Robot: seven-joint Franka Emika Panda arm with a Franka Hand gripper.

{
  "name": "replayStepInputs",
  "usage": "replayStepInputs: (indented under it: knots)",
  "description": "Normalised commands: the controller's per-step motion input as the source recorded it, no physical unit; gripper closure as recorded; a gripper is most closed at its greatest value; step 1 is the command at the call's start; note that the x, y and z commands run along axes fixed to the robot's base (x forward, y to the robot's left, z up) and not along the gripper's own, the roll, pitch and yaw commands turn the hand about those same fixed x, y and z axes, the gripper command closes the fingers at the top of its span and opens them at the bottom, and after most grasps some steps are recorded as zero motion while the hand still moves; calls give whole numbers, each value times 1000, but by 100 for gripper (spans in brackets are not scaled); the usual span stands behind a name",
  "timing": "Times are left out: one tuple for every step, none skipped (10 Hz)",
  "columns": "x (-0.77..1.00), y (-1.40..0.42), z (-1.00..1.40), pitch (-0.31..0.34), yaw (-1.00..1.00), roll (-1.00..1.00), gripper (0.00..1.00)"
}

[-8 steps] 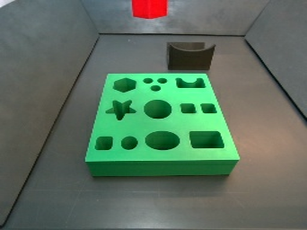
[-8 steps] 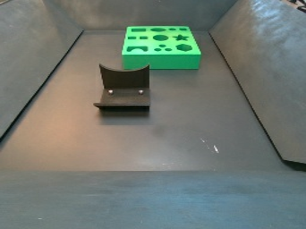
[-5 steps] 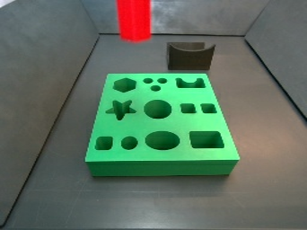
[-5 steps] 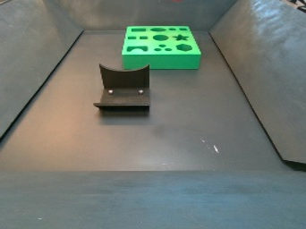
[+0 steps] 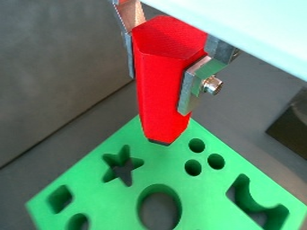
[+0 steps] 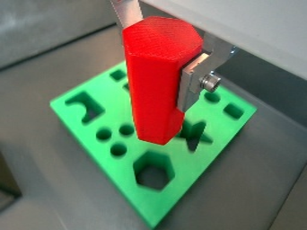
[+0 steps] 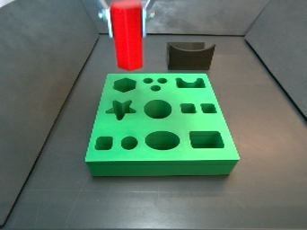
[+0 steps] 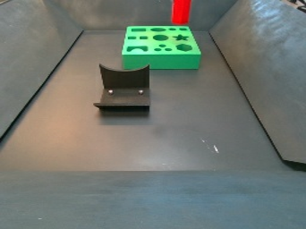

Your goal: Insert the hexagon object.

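Note:
The hexagon object, a bright red glossy prism (image 7: 127, 38), hangs upright in my gripper (image 7: 125, 7), which is shut on its upper part. It shows in both wrist views (image 5: 162, 85) (image 6: 156, 81), with a silver finger (image 5: 200, 76) (image 6: 198, 76) pressed on its side. Its lower end is above the green board (image 7: 161, 162), over the board's far left corner near the hexagonal hole (image 7: 122, 85) (image 6: 153, 171). In a side view only its lower end (image 8: 181, 12) shows above the board (image 8: 162, 59).
A dark grey block with a curved notch (image 7: 189, 55) (image 8: 122, 88) stands on the dark floor beside the board. The board has several other cut-outs, among them a star (image 7: 118, 110) and a round hole (image 7: 159, 109). Grey walls enclose the floor.
The gripper has come down with the red prism toward the board's far left corner; in the earlier frames only its lower end showed at the upper edge.

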Motion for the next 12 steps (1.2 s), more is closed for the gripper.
replayStepInputs:
  knots:
    - [-329, 174, -1000, 0, 0, -154, 100]
    - [-377, 100, -1000, 0, -151, 0, 100]
    - [-369, 114, -929, -27, -149, 56, 100]
    - [-51, 154, -843, 0, -163, 93, 100]
    - [197, 140, -826, 61, -114, 71, 100]
    - [380, 129, -803, 114, -74, 63, 100]
    - [417, 26, -760, 127, -66, 71, 100]
    - [214, 0, -746, 84, -29, 53, 100]
    - [49, 0, -760, 33, 0, 63, 100]
    - [0, 0, -966, 0, 0, -13, 100]
    - [0, -46, -1000, 0, 0, 0, 100]
    - [0, -160, -1000, 0, -100, 121, 100]
